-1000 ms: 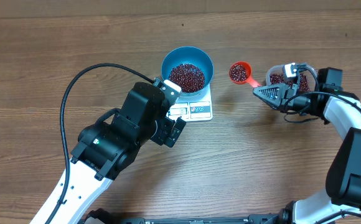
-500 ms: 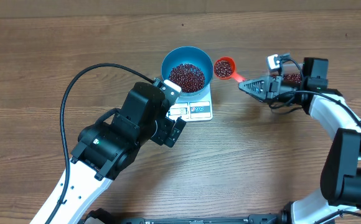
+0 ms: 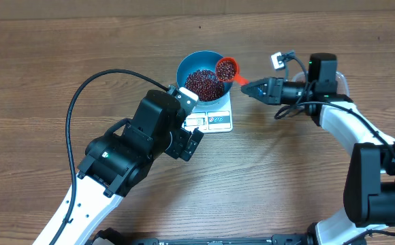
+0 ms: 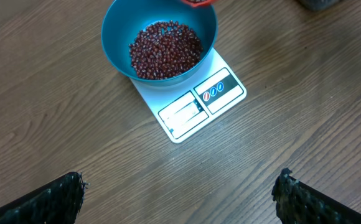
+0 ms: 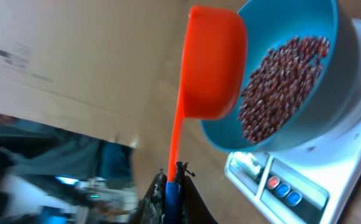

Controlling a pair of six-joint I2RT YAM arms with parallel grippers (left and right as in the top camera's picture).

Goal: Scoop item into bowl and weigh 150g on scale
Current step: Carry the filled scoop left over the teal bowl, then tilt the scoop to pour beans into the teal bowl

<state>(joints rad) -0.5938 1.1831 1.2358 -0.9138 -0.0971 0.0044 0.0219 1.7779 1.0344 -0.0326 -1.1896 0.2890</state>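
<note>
Table point(image 3: 61, 61): wood, visible grain, smooth, low sheen.
Bowl point(image 4: 115, 25): blue plastic, smooth, satin inner wall.
Beans point(image 4: 165, 50): dark red, smooth skins, faint gloss.
Scale point(image 4: 200, 111): white plastic, smooth, slight gloss; grey display panel flat, buttons printed.
Scoop point(image 5: 211, 68): orange-red plastic, smooth, glossy on cup underside.
Left arm point(image 3: 136, 143): black housing, matt, hard plastic by look; near link white, glossy.
Cable point(image 3: 116, 71): black, smooth sheath.
Board point(image 5: 56, 56) far behind table: brown, matt, cardboard by look.
</note>
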